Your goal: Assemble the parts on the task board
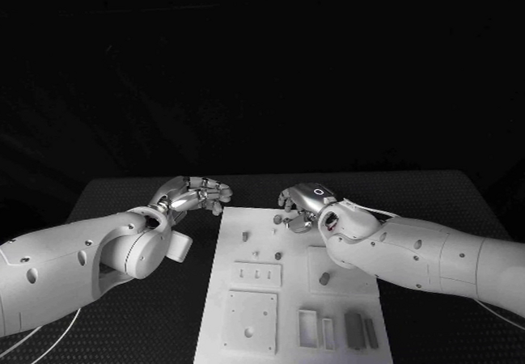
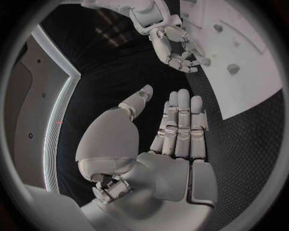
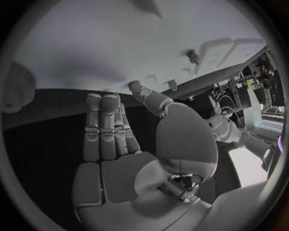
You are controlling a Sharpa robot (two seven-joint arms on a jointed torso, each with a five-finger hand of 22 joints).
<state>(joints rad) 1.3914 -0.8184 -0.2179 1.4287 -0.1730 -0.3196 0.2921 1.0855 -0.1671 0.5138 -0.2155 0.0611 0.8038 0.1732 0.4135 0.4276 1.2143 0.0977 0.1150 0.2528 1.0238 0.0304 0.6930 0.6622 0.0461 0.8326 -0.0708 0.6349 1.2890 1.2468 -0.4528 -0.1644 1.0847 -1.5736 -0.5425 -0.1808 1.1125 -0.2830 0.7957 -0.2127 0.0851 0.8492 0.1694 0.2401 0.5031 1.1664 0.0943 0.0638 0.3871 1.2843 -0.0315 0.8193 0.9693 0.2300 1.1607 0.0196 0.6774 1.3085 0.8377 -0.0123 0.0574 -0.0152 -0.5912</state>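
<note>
A black textured table (image 1: 123, 196) against a dark, unlit background beyond its far edge.

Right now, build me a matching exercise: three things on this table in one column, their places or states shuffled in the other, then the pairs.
1. left hand
2. right hand
3. task board

a. over the board's far end, fingers curled
b. white plate in the middle of the table
c. beside the board's far left corner, fingers straight, holding nothing

Pairs: 1-c, 2-a, 3-b
</note>
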